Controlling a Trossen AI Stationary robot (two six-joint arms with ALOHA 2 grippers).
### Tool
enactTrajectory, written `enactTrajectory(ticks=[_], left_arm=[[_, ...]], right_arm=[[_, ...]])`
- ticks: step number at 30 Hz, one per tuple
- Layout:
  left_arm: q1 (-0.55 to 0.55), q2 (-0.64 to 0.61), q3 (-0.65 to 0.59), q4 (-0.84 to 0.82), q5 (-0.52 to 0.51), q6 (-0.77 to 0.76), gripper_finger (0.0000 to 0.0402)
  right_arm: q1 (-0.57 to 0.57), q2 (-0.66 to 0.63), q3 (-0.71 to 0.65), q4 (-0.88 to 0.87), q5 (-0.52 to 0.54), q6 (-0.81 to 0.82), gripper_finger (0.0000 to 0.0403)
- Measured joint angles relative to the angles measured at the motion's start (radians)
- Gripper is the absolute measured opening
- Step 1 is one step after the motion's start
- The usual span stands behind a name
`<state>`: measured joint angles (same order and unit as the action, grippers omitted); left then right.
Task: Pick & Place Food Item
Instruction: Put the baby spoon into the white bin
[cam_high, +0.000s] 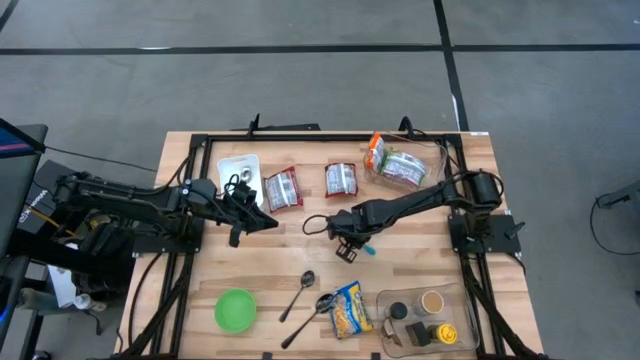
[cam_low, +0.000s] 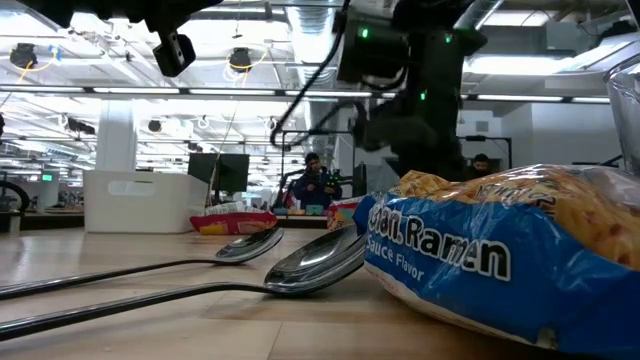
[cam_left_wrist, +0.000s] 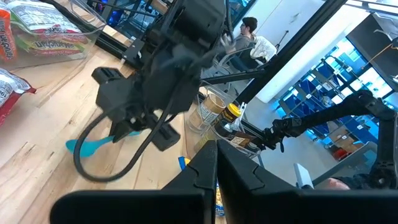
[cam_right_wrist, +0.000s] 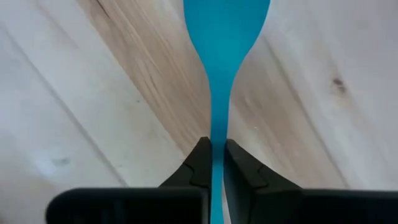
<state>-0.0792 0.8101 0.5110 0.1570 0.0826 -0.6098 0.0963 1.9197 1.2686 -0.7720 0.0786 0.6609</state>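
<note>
A blue plastic spoon (cam_right_wrist: 227, 25) lies just over the wooden table (cam_high: 420, 250) near its middle; it also shows in the left wrist view (cam_left_wrist: 87, 145). My right gripper (cam_right_wrist: 216, 158) points down and is shut on the blue spoon's handle (cam_high: 371, 250). My left gripper (cam_left_wrist: 216, 158) is shut on nothing and hovers left of centre (cam_high: 268, 222). Food items around: a blue ramen packet (cam_high: 350, 308) at the near side, and two red-and-white snack packets (cam_high: 282, 188) (cam_high: 341, 179) at the far side. My right gripper pinches the blue spoon's narrow handle (cam_right_wrist: 217, 134) between its two fingers, coming from above with the fingers pointing down. The handle runs out from between the fingertips to the wide bowl end. Whether that end rests on the wood I cannot tell.
Two metal spoons (cam_high: 300, 292) (cam_high: 315, 310) and a green bowl (cam_high: 235, 310) lie at the near side. A clear container with jars (cam_high: 425, 318) stands near right, a clear bin of packets (cam_high: 400, 165) far right, a white tray (cam_high: 238, 172) far left.
</note>
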Motion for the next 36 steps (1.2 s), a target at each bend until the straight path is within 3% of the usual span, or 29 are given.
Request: enactTrajectory(ticks=[6,11,18,24,28,36], left_arm=[[0.0,0.0,0.0,0.0,0.0,0.0,0.0004],[0.0,0.0,0.0,0.0,-0.008,0.0,0.0004],[0.0,0.0,0.0,0.001,-0.013,0.0,0.0004],[0.0,0.0,0.001,0.003,-0.058,0.001,0.0001],[0.0,0.0,0.001,0.004,-0.163,0.003,0.0001],[0.0,0.021,0.002,-0.008,-0.494,0.079,0.0001]], right_arm=[[0.0,-0.092,0.0,0.002,0.052,0.044,0.0012],[0.002,-0.201,0.002,0.011,0.157,0.121,0.0014],[0.002,-0.361,0.002,0.13,0.403,0.228,0.0014],[0.002,-0.44,0.004,0.361,0.634,0.229,0.0015],[-0.008,-0.445,0.004,0.531,0.716,0.195,0.0016],[-0.053,-0.367,0.004,0.752,0.733,0.196,0.0023]])
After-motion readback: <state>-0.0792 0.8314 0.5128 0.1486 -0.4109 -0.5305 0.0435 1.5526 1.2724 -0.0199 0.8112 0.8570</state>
